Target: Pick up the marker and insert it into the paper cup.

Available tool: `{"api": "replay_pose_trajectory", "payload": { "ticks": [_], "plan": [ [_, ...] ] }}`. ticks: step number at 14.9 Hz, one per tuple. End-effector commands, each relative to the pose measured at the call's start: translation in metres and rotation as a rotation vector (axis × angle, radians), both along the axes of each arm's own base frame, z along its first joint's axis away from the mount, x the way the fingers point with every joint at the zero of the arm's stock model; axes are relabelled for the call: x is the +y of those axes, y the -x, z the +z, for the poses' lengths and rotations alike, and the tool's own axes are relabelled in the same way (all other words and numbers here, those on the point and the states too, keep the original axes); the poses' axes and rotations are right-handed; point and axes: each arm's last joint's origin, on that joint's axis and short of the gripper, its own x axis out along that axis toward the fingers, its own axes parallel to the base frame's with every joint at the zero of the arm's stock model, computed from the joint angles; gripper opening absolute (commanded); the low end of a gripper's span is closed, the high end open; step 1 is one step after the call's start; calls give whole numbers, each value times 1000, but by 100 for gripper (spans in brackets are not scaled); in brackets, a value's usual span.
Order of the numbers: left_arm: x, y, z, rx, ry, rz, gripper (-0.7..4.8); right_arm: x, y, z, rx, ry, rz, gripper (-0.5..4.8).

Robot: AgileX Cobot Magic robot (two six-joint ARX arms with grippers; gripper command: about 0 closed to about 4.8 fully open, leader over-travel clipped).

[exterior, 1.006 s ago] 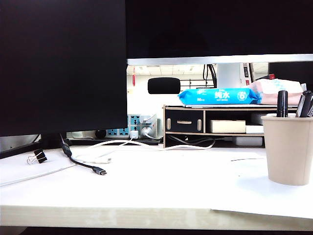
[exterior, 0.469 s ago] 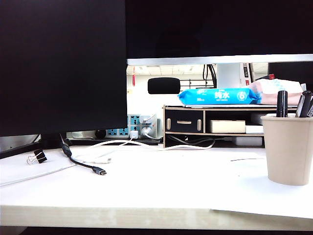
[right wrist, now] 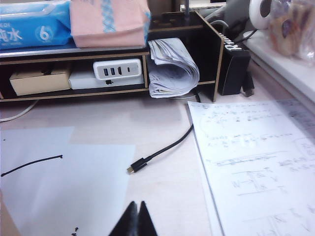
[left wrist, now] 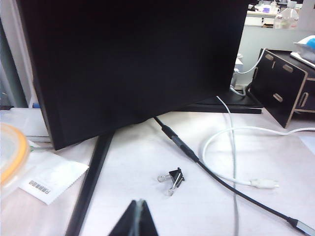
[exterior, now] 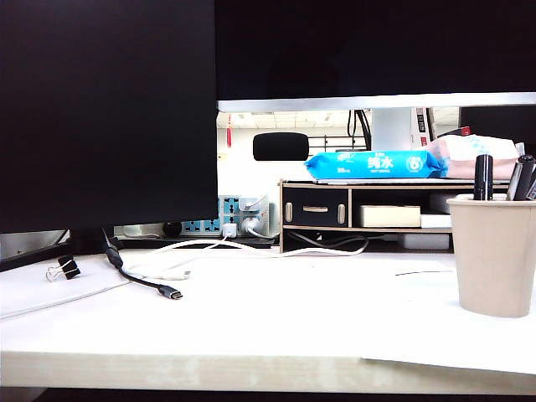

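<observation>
Both end effectors closed: left end effector (left wrist: 136, 219), right end effector (right wrist: 134, 220); marker (exterior: 483, 177) in paper cup (exterior: 495, 255).

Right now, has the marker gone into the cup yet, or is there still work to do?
It looks done: the marker stands upright in the paper cup, its black top poking above the rim beside other pens. Nothing is in hand: the left gripper and right gripper are both shut and empty, away from the cup. Nothing seems left to do.

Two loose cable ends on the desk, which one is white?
The white cable lying beside the binder clip in the left wrist view; its plug is white, while the black cable crossing it ends in a metal plug.
</observation>
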Motion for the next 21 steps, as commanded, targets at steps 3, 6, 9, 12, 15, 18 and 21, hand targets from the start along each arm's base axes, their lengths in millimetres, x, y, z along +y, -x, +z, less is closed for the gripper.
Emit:
{"api": "replay_pose_trajectory", "payload": {
  "ticks": [3,6,9,12,15,18,21],
  "plan": [
    [0,0,1,-11,-3,3,-5,0,-8,-14,-98,-46,26,-1],
    [0,0,1,-11,-3,2,-5,-1,-10,-19,-109,-65,26,-1],
    [0,0,1,-11,-3,3,-5,-1,-10,-19,-110,-65,25,-1],
    [0,0,1,-11,-3,3,-5,1,-10,-18,-120,-65,54,-1],
    [0,0,1,-11,-3,3,-5,4,-11,-18,-124,-66,89,-1],
    [0,0,1,-11,-3,2,-5,7,-11,-18,-122,-60,127,-1],
    [0,0,1,-11,-3,3,-5,9,-11,-18,-122,-58,141,-1]
  ]
}}
